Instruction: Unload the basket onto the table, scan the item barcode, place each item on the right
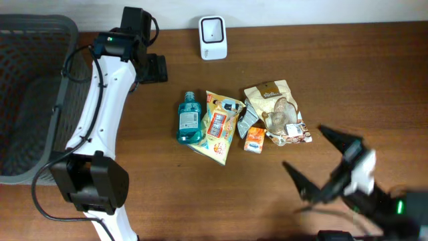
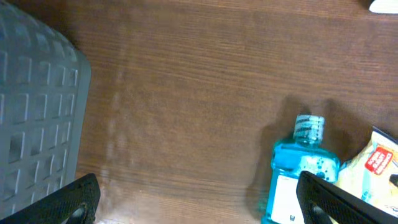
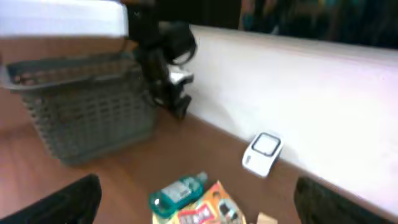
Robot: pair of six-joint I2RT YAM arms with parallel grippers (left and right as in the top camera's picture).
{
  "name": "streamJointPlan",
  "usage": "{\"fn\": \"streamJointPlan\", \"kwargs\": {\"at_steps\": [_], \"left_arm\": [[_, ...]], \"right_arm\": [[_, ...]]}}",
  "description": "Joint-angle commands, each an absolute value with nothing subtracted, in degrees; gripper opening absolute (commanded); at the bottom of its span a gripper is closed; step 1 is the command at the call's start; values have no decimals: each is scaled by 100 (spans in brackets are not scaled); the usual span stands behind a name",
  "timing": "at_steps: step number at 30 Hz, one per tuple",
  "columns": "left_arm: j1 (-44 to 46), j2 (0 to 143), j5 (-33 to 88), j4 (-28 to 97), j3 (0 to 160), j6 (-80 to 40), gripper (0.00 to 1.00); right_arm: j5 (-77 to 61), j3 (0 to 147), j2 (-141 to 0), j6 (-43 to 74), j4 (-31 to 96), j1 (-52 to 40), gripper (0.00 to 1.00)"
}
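Left gripper (image 2: 199,206) and right gripper (image 1: 302,147) gaped empty. Mouthwash bottle (image 1: 189,117), 9 o'clock of snack bag (image 1: 217,127), looked rigid, slick, heavyish; grab mid-body.

Overhead, even, soft light and a fairly sharp picture; the brown wooden table (image 1: 348,73) carries only faint shadows. Left wrist view is dimmer: the teal plastic mouthwash bottle (image 2: 292,158) throws a soft shadow left, pale sheen on the wood. Right wrist view is blurred, the grey mesh basket (image 3: 81,118) smeared.
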State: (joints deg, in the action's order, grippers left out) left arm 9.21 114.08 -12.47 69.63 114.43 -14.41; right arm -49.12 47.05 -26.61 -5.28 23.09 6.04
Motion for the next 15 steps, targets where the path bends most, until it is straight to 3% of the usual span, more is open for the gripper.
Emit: {"fn": "streamJointPlan", "kwargs": {"at_steps": [1,4,6,8,11,15], "left_arm": [[919,11432,-1291,6965,11445,-1498,99],[919,11432,-1291,6965,11445,-1498,99],[919,11432,-1291,6965,11445,-1496,99],[921,11432,-1291,6965,11445,-1498,99],[919,11432,-1291,6965,11445,-1498,99],[919,11432,-1291,6969,11445,-1496,99]], "right_arm": [[-6639,5537,-3979,-292,2650,642,98],[-7948,5586,-4928,248,2018,635,98],[-7459,5586,-5518,1612,1629,624,98],[-6965,5607,-5937,1946,1564,440,98],[-5509,5749,-6414,2169,2106,-248,98],[-2305,6993,-7736,2047,4458,-1621,98]]}}
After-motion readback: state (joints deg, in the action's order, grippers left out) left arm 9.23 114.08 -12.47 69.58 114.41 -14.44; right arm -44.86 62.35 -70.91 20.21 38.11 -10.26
